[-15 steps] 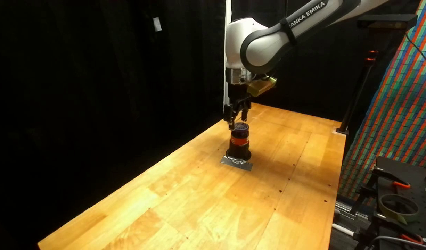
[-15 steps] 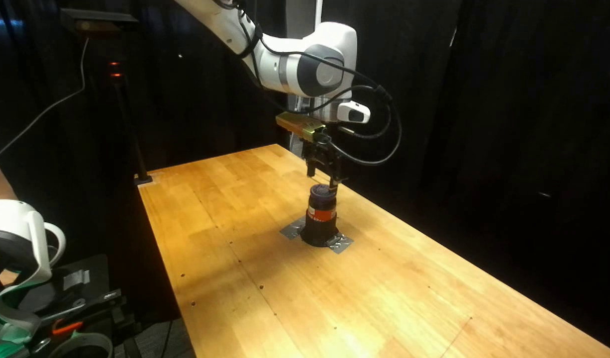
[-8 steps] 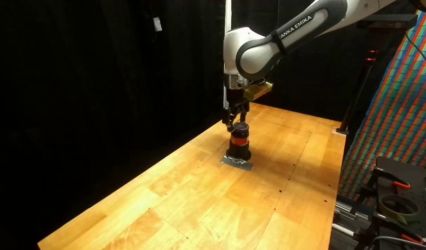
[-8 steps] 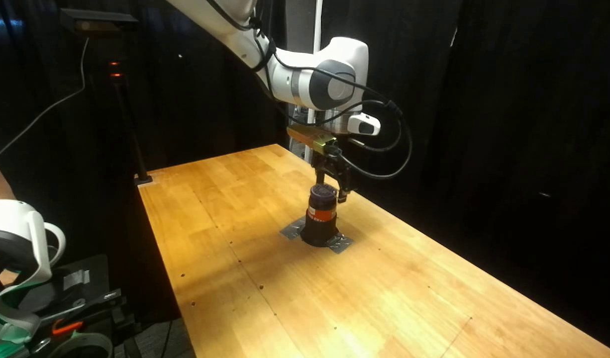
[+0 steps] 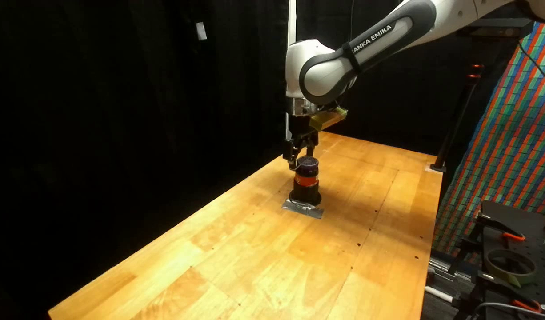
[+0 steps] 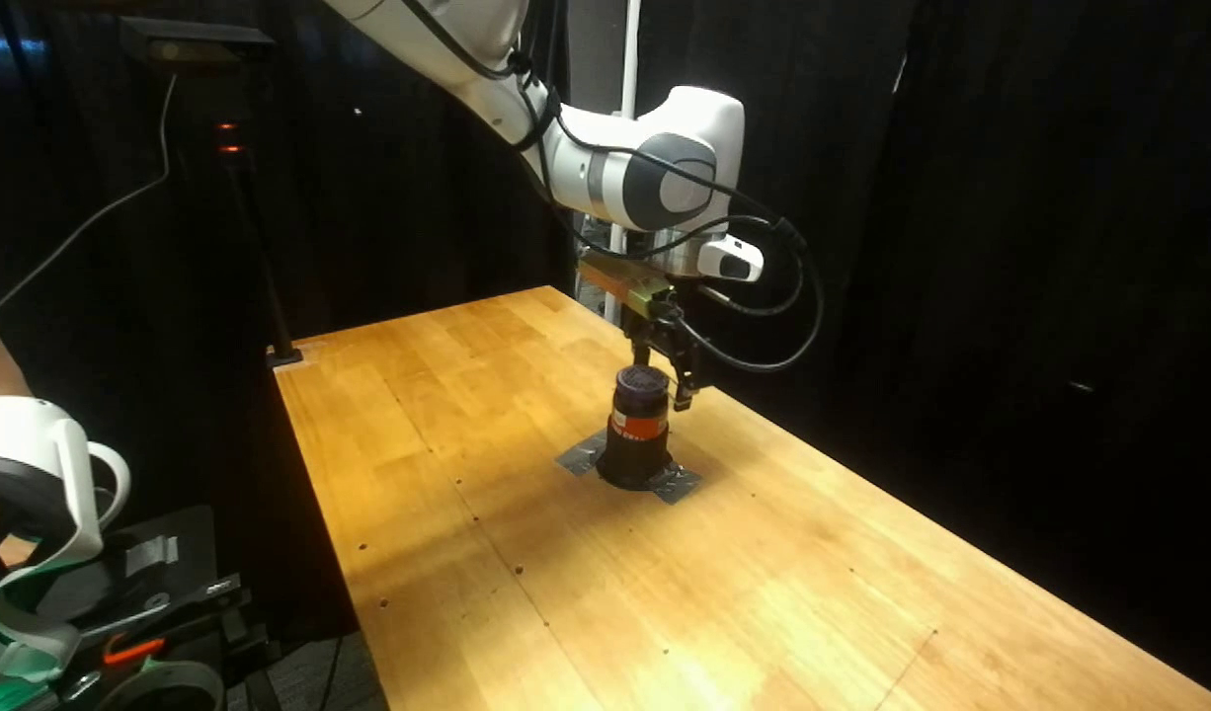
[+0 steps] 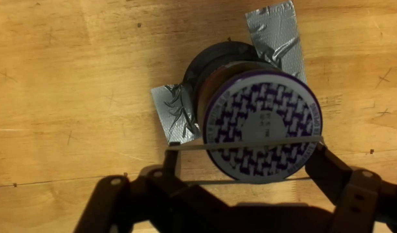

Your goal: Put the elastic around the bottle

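On the wooden table (image 5: 254,249) the bottle (image 6: 638,427) stands upright, 2 grey tape strips (image 7: 279,35) at its foot, while the gripper (image 7: 246,146), fingers (image 7: 328,168) apart, stretches the elastic (image 7: 192,147) between them, 1 strand crossing over the lid (image 7: 263,124) in the wrist view.

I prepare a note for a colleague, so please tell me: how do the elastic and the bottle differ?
Shape: the elastic is a thin loop; the bottle is stout and round.
Pose: the elastic is stretched between open jaws; the bottle stands upright on the table.
Look: the elastic seems plain; the bottle has an orange-red band and patterned lid.
Both show in the wrist view.
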You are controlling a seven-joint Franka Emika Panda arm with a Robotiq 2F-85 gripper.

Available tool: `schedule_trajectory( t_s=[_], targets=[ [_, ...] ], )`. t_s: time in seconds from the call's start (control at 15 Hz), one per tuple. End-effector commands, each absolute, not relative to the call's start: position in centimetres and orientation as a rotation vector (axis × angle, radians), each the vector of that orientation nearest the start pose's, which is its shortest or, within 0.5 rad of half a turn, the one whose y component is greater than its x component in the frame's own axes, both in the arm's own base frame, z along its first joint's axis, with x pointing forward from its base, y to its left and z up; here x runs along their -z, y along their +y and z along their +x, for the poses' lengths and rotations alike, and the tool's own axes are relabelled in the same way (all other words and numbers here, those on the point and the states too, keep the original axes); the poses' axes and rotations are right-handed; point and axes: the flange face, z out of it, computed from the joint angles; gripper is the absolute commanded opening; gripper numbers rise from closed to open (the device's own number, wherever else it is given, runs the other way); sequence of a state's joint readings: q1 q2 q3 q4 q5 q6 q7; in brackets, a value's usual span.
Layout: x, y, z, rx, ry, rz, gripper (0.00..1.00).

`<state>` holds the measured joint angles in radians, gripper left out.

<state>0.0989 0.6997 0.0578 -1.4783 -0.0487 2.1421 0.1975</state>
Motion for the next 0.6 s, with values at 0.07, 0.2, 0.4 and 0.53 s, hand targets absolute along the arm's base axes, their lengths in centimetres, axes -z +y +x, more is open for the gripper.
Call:
schedule_trajectory(
  t_s=[0.07, 0.2, 0.4, 0.53],
  targets=[
    [-26.3, 9.2, 72.1, -0.01, 0.124, -3.154, 1.0],
    [-25.9, 8.6, 72.3, -0.001, 0.181, -3.171, 1.0],
    [-25.9, 8.7, 71.6, -0.059, 0.132, -3.142, 1.0],
    [-26.3, 9.1, 70.6, -0.084, 0.064, -3.11, 1.0]
  ],
)
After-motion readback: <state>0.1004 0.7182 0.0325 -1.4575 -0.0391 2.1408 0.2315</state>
